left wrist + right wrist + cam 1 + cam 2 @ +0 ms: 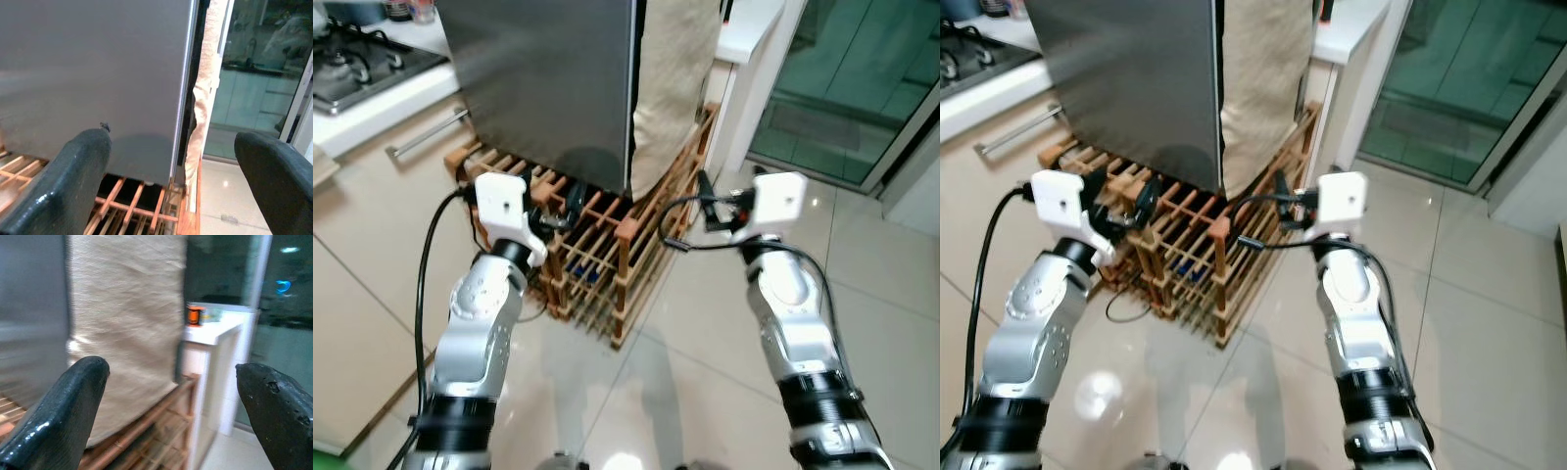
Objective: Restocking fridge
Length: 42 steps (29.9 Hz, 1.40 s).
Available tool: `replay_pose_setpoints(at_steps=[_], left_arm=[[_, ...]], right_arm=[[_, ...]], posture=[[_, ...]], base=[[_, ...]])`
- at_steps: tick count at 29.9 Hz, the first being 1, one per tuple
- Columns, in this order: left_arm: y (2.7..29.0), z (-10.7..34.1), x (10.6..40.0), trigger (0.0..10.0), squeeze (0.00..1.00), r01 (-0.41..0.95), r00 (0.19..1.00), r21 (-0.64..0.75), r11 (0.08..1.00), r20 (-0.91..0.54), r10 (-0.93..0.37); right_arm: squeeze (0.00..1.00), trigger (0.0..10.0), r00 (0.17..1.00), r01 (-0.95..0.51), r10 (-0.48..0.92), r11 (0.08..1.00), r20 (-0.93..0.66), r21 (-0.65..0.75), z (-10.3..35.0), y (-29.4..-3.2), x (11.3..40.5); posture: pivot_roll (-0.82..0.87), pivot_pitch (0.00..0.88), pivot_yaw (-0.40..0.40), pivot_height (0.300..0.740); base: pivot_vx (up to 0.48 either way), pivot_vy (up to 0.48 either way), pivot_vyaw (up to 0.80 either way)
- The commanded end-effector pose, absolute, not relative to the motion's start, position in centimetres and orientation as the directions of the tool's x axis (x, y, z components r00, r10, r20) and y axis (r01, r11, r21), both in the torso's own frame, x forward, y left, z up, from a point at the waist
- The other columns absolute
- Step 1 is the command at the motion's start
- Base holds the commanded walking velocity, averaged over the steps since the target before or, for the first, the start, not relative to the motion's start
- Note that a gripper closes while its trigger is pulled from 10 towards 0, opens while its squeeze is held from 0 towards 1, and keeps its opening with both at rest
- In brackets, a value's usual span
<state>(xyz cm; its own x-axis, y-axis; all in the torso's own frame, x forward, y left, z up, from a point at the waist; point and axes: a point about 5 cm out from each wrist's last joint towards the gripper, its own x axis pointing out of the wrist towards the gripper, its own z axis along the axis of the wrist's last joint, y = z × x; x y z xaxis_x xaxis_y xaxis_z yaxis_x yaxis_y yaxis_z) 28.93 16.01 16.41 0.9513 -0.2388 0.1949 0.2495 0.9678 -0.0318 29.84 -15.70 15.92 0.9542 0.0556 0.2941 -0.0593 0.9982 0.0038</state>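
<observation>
Restocking is looking barely begun. Far left, one stove (357, 61) is sitting on the counter. Next, the left gripper (171, 181) is reaching out spread wide, holding nothing. One grey fridge (548, 88) is standing shut on one wooden rack (607, 264), straight ahead. One cloth (675, 78) is hanging beside it. Right gripper (176, 416) is spread wide too, empty.

Home kitchen: gas hob (357, 61), steel fridge (548, 88).
</observation>
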Motion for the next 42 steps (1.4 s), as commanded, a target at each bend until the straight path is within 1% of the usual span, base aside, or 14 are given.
replay_pose_setpoints(at_steps=[1, 2, 4, 6, 8, 9, 12, 21, 29, 33, 37, 42], left_arm=[[16.3, 16.4, 28.3, 10.0, 0.0, 0.242, 0.956, -0.03, 0.97, 0.175, -0.234], [16.1, 16.2, 27.9, 10.0, 0.0, 0.248, 0.957, -0.006, 0.969, 0.157, -0.244], [15.8, 16.3, 28.0, 10.0, 0.0, 0.258, 0.954, 0.008, 0.966, 0.155, -0.256], [15.7, 16.3, 28.5, 10.0, 0.0, 0.258, 0.952, 0.017, 0.966, 0.164, -0.257], [15.7, 16.3, 28.5, 10.0, 0.0, 0.258, 0.952, 0.017, 0.966, 0.164, -0.257], [15.4, 16.6, 29.0, 10.0, 0.0, 0.277, 0.945, 0.028, 0.961, 0.174, -0.277], [15.0, 17.1, 29.3, 10.0, 0.0, 0.299, 0.935, 0.02, 0.954, 0.192, -0.297], [14.6, 18.5, 30.0, 10.0, 0.0, 0.317, 0.919, 0.011, 0.948, 0.242, -0.31], [14.1, 19.0, 30.0, 10.0, 0.0, 0.329, 0.909, 0.013, 0.944, 0.269, -0.32], [13.8, 19.1, 29.7, 10.0, 0.0, 0.338, 0.901, -0.019, 0.941, 0.294, -0.318], [14.1, 19.2, 29.8, 10.0, 0.0, 0.308, 0.91, -0.024, 0.951, 0.3, -0.287], [14.2, 19.0, 29.9, 10.0, 0.0, 0.303, 0.914, -0.041, 0.952, 0.295, -0.278]], right_arm=[[0.0, 10.0, 0.963, 0.014, -0.025, 0.999, 0.267, 0.042, 15.5, -17.4, 28.6], [0.0, 10.0, 0.968, 0.078, -0.096, 0.993, 0.231, 0.086, 14.7, -18.5, 27.6], [0.0, 10.0, 0.966, 0.161, -0.184, 0.978, 0.184, 0.134, 14.0, -19.8, 26.8], [0.0, 10.0, 0.964, 0.179, -0.196, 0.978, 0.181, 0.107, 14.0, -19.7, 26.9], [0.0, 10.0, 0.964, 0.179, -0.196, 0.978, 0.181, 0.107, 14.0, -19.7, 26.9], [0.0, 10.0, 0.965, 0.167, -0.179, 0.983, 0.193, 0.078, 14.4, -19.2, 27.0], [0.0, 10.0, 0.967, 0.154, -0.162, 0.986, 0.195, 0.057, 14.7, -18.8, 27.1], [0.0, 10.0, 0.973, 0.109, -0.108, 0.994, 0.205, 0.007, 15.4, -17.8, 28.0], [0.0, 10.0, 0.974, 0.105, -0.103, 0.994, 0.201, 0.003, 15.5, -17.8, 28.2], [0.0, 10.0, 0.975, 0.096, -0.093, 0.995, 0.201, -0.004, 15.7, -17.8, 28.4], [0.0, 10.0, 0.976, 0.079, -0.075, 0.997, 0.207, -0.011, 15.8, -17.6, 28.6], [0.0, 10.0, 0.977, 0.067, -0.063, 0.998, 0.202, -0.015, 15.7, -17.4, 28.7]], posture=[[-0.06, 0.034, -0.012, 0.74], [-0.06, 0.034, -0.012, 0.74], [-0.06, 0.038, -0.017, 0.74], [-0.06, 0.037, -0.014, 0.74], [-0.06, 0.037, -0.014, 0.74], [-0.08, 0.04, -0.005, 0.74], [-0.08, 0.042, -0.003, 0.74], [-0.09, 0.049, 0.008, 0.74], [-0.09, 0.05, 0.002, 0.74], [-0.09, 0.052, -0.007, 0.74], [-0.09, 0.052, -0.011, 0.74], [-0.09, 0.054, -0.013, 0.74]], base=[[0.0, 0.0, 0.0], [0.0, 0.0, 0.0], [0.0, 0.0, 0.0], [0.0, 0.0, 0.0], [0.0, 0.0, 0.0], [0.0, 0.0, 0.0], [0.0, 0.0, 0.0], [0.48, 0.0, 0.0], [0.48, 0.0, 0.0], [0.473, 0.0, 0.0], [0.0, 0.0, 0.0], [0.0, 0.0, 0.0]])
